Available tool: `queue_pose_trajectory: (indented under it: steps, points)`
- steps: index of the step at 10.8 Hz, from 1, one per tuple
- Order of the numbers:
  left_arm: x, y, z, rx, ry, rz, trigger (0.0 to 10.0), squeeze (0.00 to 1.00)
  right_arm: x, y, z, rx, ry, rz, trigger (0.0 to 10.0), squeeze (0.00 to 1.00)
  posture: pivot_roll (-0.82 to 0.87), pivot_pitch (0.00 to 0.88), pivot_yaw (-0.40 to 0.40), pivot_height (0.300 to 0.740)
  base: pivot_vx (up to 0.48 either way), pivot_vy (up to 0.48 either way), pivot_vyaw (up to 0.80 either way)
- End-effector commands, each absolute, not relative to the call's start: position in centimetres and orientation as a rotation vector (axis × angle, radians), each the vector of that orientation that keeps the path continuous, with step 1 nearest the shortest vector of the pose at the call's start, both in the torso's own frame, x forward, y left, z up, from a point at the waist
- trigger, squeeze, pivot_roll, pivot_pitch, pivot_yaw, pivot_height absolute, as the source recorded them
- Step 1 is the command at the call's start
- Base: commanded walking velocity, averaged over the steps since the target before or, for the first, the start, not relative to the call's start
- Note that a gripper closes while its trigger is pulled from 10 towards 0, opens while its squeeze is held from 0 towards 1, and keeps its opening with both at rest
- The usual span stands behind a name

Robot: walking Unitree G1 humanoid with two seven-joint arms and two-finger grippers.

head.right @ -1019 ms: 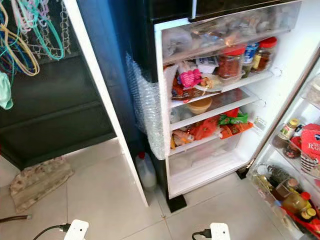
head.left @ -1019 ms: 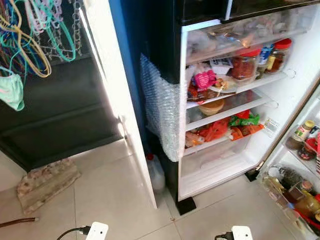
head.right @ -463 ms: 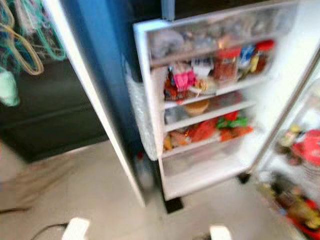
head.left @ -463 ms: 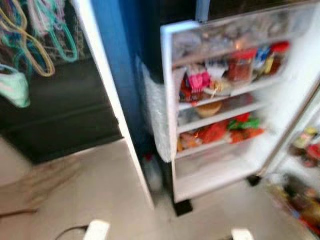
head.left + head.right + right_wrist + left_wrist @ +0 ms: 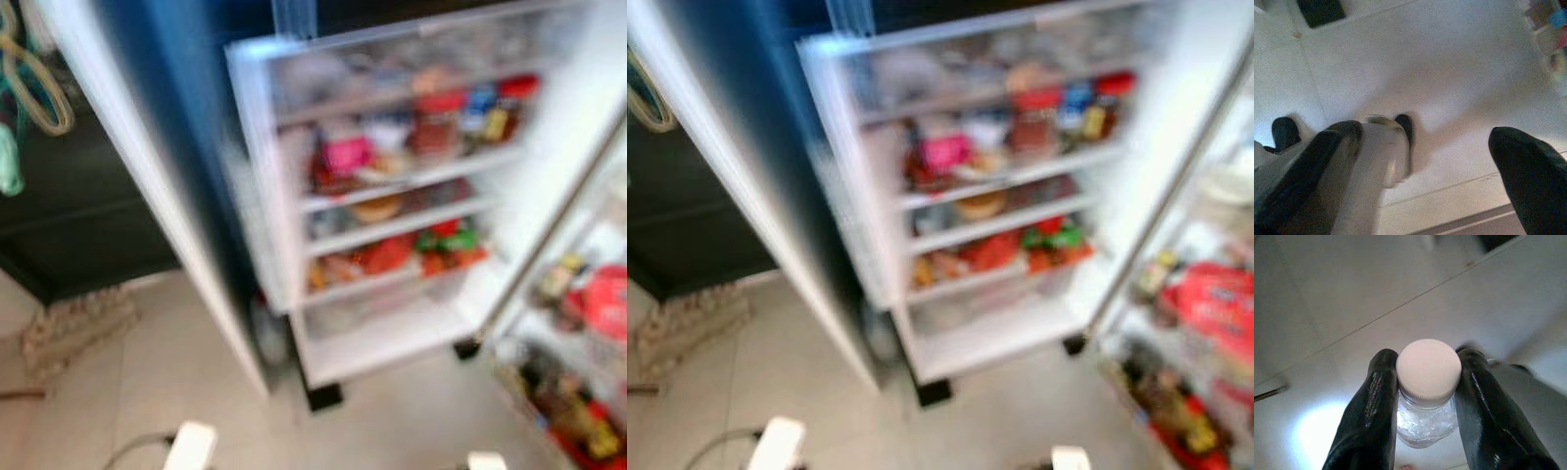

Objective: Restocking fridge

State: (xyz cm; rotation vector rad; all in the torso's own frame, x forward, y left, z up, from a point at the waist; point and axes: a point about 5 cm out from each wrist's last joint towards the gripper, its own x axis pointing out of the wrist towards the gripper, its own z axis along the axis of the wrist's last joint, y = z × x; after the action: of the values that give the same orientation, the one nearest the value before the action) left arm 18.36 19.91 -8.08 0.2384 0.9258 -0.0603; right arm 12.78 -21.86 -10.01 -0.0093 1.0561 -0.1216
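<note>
Fridge point(image 5: 392, 196) open ahead, shelves crowded with jars and packets (head views blurred). Door racks point(image 5: 1205, 323) at right hold bottles. Left gripper point(image 5: 1427, 396) clamped on neck of clear bottle point(image 5: 1427, 423) with white cap point(image 5: 1428, 366), held over tiled floor point(image 5: 1352, 293). Right gripper point(image 5: 1425, 161) fingers spread apart, nothing between, above floor.

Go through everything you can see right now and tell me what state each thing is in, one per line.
fridge: door open, shelves stocked, bottom shelf bare.
door rack: loaded with bottles and a red pack.
bottle: capped, clear, held by the neck.
left gripper: shut on the bottle.
right gripper: open, holding nothing, above the floor.
head views: blurred.
</note>
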Motion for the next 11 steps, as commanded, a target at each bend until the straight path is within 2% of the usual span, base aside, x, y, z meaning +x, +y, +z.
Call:
queue_pose_trajectory:
  steps: [1,5,8,11]
  points:
    - [17.5,21.1,-8.3,0.257,0.954,-0.04,10.0,0.0,12.7,-21.2,-10.2,0.005,1.072,-0.117,10.0,0.0,-0.09,0.066,0.08,0.74,0.0,-0.375,0.0]
    - [17.2,21.1,-8.4,0.253,0.963,-0.037,10.0,0.0,13.0,-20.0,-10.3,0.005,1.068,-0.107,10.0,0.0,-0.09,0.069,0.078,0.74,0.0,-0.377,0.0]
    - [16.9,21.2,-8.6,0.254,0.972,-0.037,10.0,0.0,13.2,-20.3,-10.2,0.003,1.056,-0.108,10.0,0.0,-0.09,0.066,0.077,0.74,0.0,-0.377,0.0]
    - [16.8,21.3,-8.6,0.256,0.976,-0.029,10.0,0.0,13.8,-20.7,-9.9,-0.01,1.046,-0.095,10.0,0.0,-0.09,0.064,0.077,0.74,0.0,-0.092,0.0]
